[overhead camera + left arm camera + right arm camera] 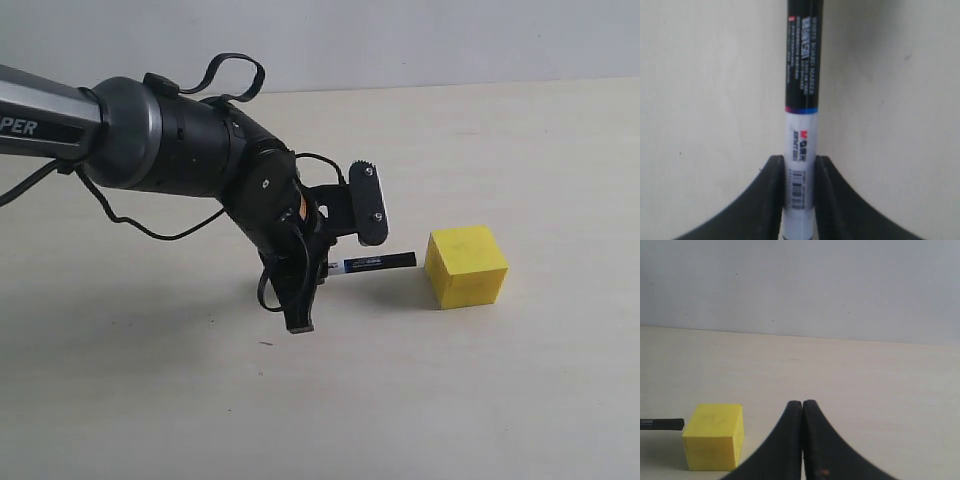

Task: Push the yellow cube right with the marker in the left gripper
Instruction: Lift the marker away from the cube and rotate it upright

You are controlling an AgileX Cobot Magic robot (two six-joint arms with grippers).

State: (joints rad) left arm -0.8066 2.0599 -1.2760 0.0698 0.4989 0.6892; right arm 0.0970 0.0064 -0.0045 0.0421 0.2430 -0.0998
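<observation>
My left gripper [333, 266] is shut on the marker [375, 262], gripping its white barrel. The marker lies level just above the table, its black end pointing right at the yellow cube [466, 265]. That end stops at the cube's left face; whether they touch I cannot tell. In the left wrist view the black fingers [775, 200] clamp the labelled barrel of the marker [801, 75] on both sides. The right wrist view has the cube [714, 442] at lower left with the marker's black end [662, 424] beside it. My right gripper [802, 404] is shut and empty, apart from the cube and absent from the exterior view.
The pale beige table [150, 400] stretches all around, bare right of the cube. A grey wall [400, 40] closes off the far edge. The left arm's loose black cables [150, 225] hang close over the table.
</observation>
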